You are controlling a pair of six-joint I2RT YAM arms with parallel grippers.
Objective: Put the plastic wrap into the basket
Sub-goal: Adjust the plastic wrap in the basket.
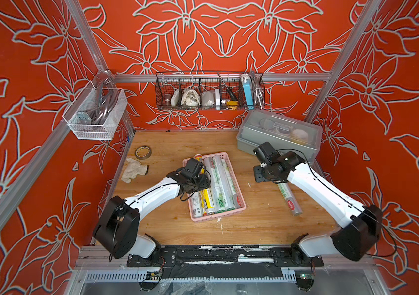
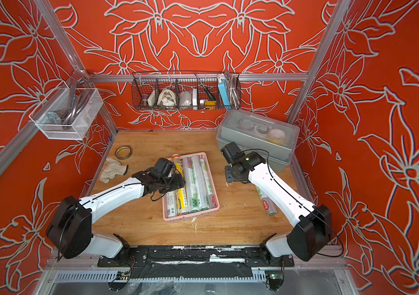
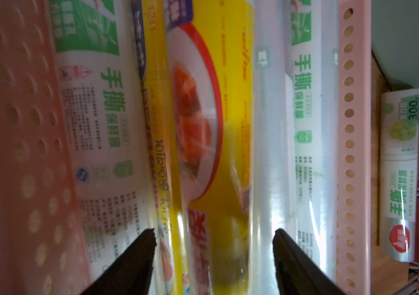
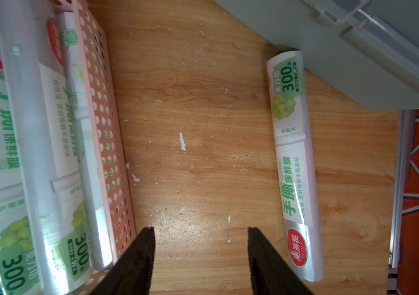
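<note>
My left end effector (image 3: 213,237) is hanging low over the pink basket (image 1: 217,215). Its fingers are standing apart on either side of a yellow roll (image 3: 203,127) w/ a food photo, w/ gaps showing on both sides, so it isn't clamping anything. Most of the plastic wrap (image 1: 218,184) is lying lengthwise in that basket, packed side by side (yellow rolls mixed in w/ white-green "300" ones). One yellow roll's end (image 1: 198,156) is poking past the far wall.

One more white-green roll (image 4: 292,158) is lying on the bare desk (image 1: 167,224), outside the basket and well apart from it. One of its ends is sitting just beside the grey lidded box (image 1: 280,132), and in both top views my right arm is crossing above it. My right end effector (image 4: 200,232) is hovering over open wood btwn the basket and that roll, fingers apart, gripping nothing.

The desk is showing pale, scratched wood w/ white flecks (image 4: 182,141). A brown tape ring (image 1: 143,152) and a crumpled white glove (image 1: 134,169) are lying toward the far-left corner. Red walls (image 1: 37,76) w/ pale flower outlines are closing in three sides. A black wire basket (image 1: 209,90) of odds & ends is hanging on the back rail, and a white mesh basket (image 1: 96,112) is hanging on the left.
</note>
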